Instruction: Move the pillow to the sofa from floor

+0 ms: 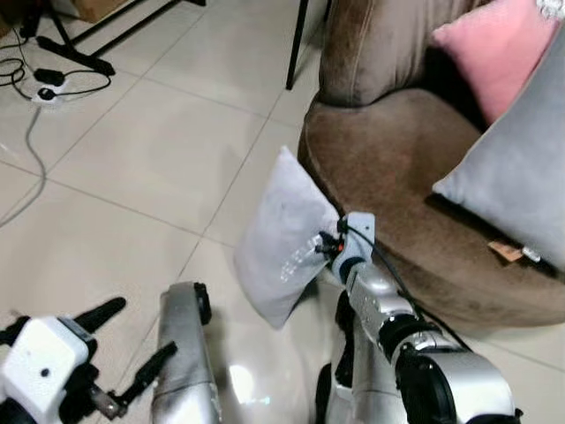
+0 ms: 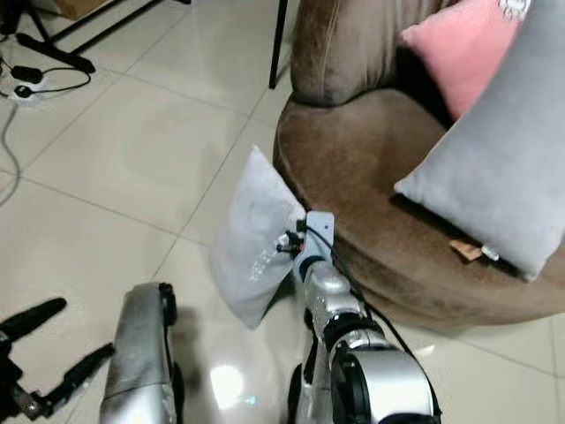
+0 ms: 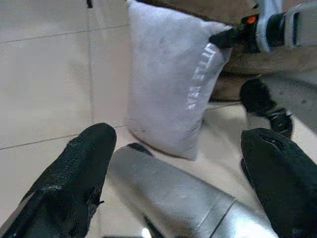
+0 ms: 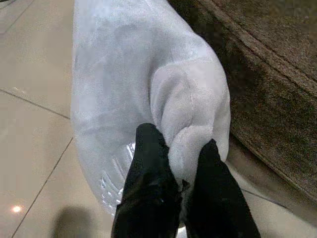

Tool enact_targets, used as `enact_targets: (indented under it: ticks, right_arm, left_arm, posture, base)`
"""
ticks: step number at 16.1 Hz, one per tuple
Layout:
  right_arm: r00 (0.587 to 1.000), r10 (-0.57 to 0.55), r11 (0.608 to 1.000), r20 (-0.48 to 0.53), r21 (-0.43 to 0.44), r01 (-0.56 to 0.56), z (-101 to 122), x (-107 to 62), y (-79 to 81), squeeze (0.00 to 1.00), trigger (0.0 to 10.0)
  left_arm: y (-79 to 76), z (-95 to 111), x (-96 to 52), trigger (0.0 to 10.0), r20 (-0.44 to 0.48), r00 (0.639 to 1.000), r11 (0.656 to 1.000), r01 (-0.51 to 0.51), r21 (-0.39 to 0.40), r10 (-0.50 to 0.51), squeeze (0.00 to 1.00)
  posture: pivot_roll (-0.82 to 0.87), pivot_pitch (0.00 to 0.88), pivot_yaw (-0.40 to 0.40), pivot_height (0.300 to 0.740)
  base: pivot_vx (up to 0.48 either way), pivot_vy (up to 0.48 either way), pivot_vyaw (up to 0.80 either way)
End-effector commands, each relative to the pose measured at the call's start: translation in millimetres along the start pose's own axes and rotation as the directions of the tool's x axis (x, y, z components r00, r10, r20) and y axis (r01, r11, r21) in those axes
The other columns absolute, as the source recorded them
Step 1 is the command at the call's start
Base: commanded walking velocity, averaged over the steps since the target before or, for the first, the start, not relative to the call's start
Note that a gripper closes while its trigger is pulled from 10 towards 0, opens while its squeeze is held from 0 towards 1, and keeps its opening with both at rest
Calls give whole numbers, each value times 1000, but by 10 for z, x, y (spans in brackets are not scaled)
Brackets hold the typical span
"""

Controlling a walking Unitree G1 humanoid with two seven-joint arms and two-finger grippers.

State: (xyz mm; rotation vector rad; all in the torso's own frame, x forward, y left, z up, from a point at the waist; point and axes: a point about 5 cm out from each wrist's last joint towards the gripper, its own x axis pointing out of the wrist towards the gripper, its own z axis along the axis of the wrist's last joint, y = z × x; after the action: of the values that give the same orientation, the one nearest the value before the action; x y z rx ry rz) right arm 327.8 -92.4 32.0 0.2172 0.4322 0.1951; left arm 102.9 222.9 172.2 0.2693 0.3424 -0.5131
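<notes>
A light grey pillow [image 1: 281,238] hangs from my right gripper close to the tiled floor, beside the front of the round brown sofa [image 1: 388,168]. My right gripper [image 4: 181,161] is shut on the pillow's edge nearest the sofa, pinching a fold of its fabric [image 4: 185,124] between the black fingers; the same grip shows at the pillow's right side [image 1: 325,246]. My left gripper [image 3: 178,163] is open low at the front left, a short way from the pillow [image 3: 168,84], with nothing between its fingers [image 1: 101,314].
On the sofa seat lie a large grey cushion [image 1: 516,177] and a pink cushion [image 1: 499,53]. A power strip with cables [image 1: 44,88] and black stand legs [image 1: 75,53] sit on the floor at the far left. A thin black pole [image 1: 296,44] stands beside the sofa.
</notes>
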Motion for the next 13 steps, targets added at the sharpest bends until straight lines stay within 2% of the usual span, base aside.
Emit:
enact_targets:
  ticks: [1,3,5,6,7,8,11,12,13]
  right_arm:
    - [998,57,998,3,-16,-57,-30,-8,59,0,0]
    - [991,131,991,31,-16,-131,21,4,169,0,0]
    - [973,217,976,77,-3,-217,87,0,290,0,0]
    - [959,262,965,104,-6,-263,144,-8,328,0,0]
    - [938,312,949,154,-8,-315,237,-47,361,0,0]
    - [900,345,936,266,-24,-351,459,-209,365,0,0]
    - [867,250,957,430,26,-289,904,-429,209,0,0]
    - [847,181,964,499,82,-254,1101,-528,119,0,0]
    - [800,92,965,593,146,-219,1419,-723,-25,0,0]
  left_arm:
    - [-17,-74,25,10000,-1,1000,999,-7,-36,7,0]
    - [31,-153,92,10000,2,998,997,-59,-43,59,0]
    - [105,-224,170,10000,13,992,991,-125,-56,126,0]
    - [164,-221,257,10000,35,986,985,-158,-68,160,0]
    - [224,-168,355,10000,80,976,977,-197,-84,204,0]
    - [281,-88,474,10000,136,957,966,-247,-78,255,0]
    - [350,-1,685,10000,195,939,959,-278,-55,283,0]
    - [387,30,735,10000,207,930,952,-304,-34,304,0]
    - [446,103,813,10000,236,914,942,-335,-18,330,0]
  posture:
    - [267,55,-119,490]
    - [233,3,-124,490]
    - [210,0,-128,490]
    - [189,0,-129,490]
    - [175,0,-127,490]
    - [163,0,-122,490]
    - [133,0,-109,490]
    - [129,0,-106,490]
    - [127,0,-99,490]
  base:
    - [0,0,0]
    - [0,0,0]
    - [0,0,0]
    - [0,0,0]
    - [0,0,0]
    - [0,0,0]
    - [0,0,0]
    - [0,0,0]
    - [0,0,0]
